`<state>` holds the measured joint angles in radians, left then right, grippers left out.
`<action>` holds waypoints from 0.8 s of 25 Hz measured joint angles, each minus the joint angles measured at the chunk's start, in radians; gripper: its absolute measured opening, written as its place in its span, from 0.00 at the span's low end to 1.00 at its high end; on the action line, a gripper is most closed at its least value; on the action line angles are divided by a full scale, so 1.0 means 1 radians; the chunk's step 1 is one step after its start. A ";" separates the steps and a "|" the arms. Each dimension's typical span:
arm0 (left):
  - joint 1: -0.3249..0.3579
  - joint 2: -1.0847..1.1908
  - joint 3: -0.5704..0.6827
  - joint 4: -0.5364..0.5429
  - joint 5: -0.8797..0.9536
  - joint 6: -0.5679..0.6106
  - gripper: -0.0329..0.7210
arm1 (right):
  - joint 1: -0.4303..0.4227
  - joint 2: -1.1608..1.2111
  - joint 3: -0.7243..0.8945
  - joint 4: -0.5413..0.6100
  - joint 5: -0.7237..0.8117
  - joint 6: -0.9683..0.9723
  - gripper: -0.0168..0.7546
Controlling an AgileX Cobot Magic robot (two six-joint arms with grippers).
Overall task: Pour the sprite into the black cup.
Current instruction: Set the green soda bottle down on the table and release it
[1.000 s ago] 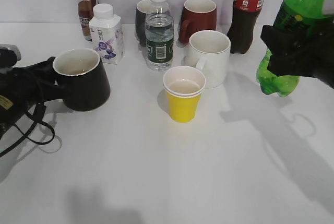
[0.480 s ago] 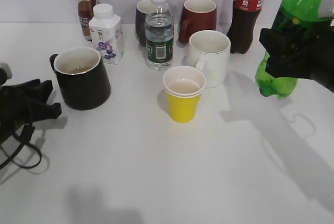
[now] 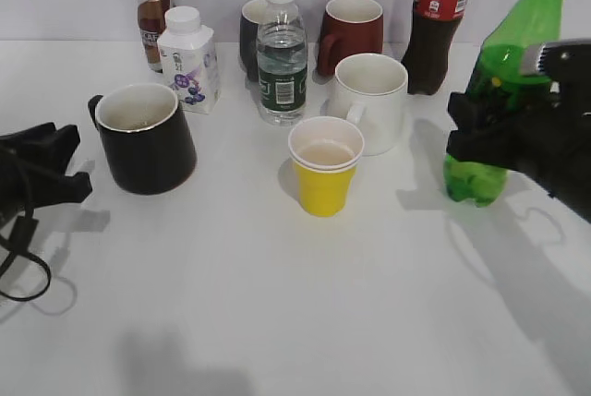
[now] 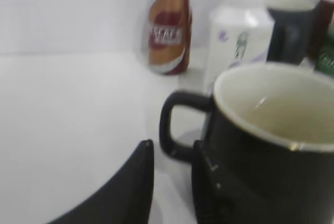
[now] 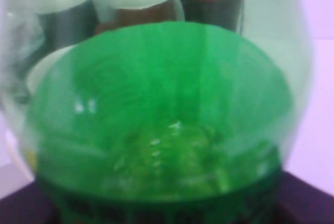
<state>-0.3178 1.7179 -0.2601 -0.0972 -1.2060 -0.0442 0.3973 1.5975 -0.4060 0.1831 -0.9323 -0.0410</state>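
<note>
Sprite (image 3: 489, 91) clamped in right jaws; left jaws empty (wrist cam: beside black cup (image 4: 261, 145) handle).

- The black cup (image 4: 261, 145) fills the right half of the left wrist view, standing on the white tabletop (image 4: 68, 130); its inside is off-white.
- Its loop handle points left, towards two dark jaws at the bottom edge.
- The left gripper (image 4: 169, 187) has its jaws spread with a gap between them; one lies left of the handle, the other just below it against the cup's wall, whether touching is unclear.
- Behind the cup's handle stands a brown bottle (image 4: 168, 25) with a red and white label.
- Right of that, behind the cup's rim, stands a white carton (image 4: 237, 33).
- Further right behind the cup is a dark mug (image 4: 292, 28), blurred.
</note>
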 joint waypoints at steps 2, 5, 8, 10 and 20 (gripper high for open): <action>0.000 -0.032 0.000 0.009 0.000 0.000 0.32 | 0.000 0.015 0.000 -0.012 -0.001 0.005 0.55; 0.000 -0.076 0.000 0.011 0.013 0.000 0.32 | 0.000 0.016 0.000 -0.023 -0.001 0.032 0.55; 0.000 -0.111 0.000 0.012 0.026 0.000 0.32 | 0.000 0.016 0.000 -0.031 0.000 0.059 0.60; 0.000 -0.128 0.000 0.012 0.029 0.000 0.32 | 0.000 0.016 0.000 -0.034 0.000 0.062 0.64; 0.000 -0.233 0.000 0.025 0.143 0.000 0.32 | 0.000 0.012 -0.001 -0.099 -0.038 0.049 0.81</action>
<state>-0.3178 1.4851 -0.2601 -0.0723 -1.0634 -0.0442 0.3973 1.6092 -0.4069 0.0843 -0.9703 0.0083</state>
